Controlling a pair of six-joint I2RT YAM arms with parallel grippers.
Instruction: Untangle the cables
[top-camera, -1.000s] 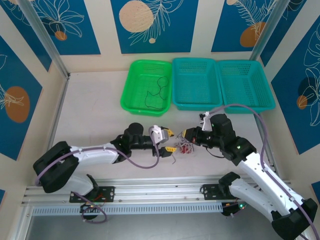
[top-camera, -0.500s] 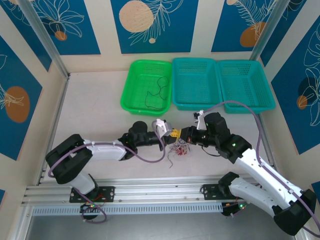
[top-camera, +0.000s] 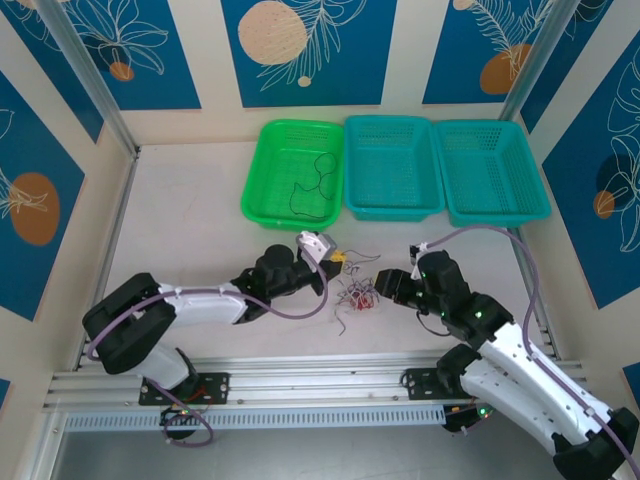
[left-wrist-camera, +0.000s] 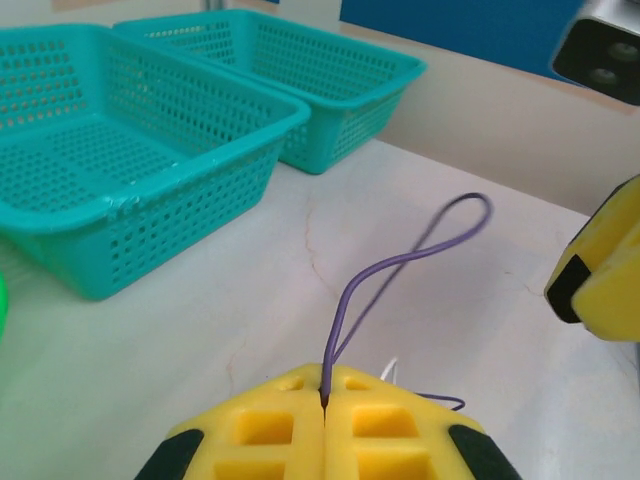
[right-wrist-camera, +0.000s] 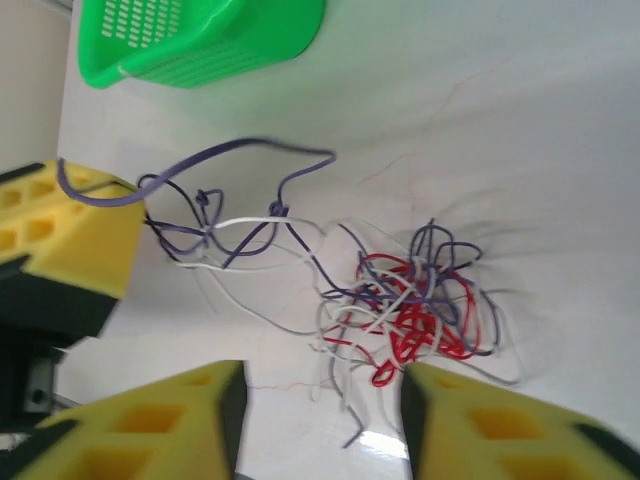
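Observation:
The cables (top-camera: 358, 295) lie as a small tangle of red, white and purple strands (right-wrist-camera: 420, 310) on the table between the two arms. My left gripper (top-camera: 338, 258) is just up and left of the tangle. It is shut (left-wrist-camera: 325, 395) on a purple strand (left-wrist-camera: 400, 262) that loops up from between its yellow pads. That strand (right-wrist-camera: 240, 150) runs from the left gripper's yellow pad (right-wrist-camera: 70, 230) back into the tangle. My right gripper (top-camera: 385, 285) is open (right-wrist-camera: 320, 380) on the right of the tangle, with nothing between its fingers.
A green basket (top-camera: 262, 170) at the back holds a thin black cable (top-camera: 315, 185). Two teal baskets (top-camera: 392, 212) (top-camera: 495, 215) stand to its right, and they are also in the left wrist view (left-wrist-camera: 130, 160) (left-wrist-camera: 300, 70).
The left gripper shut on the purple strand and moved it back. The right gripper opened and drew away to the right, leaving the tangle on the table.

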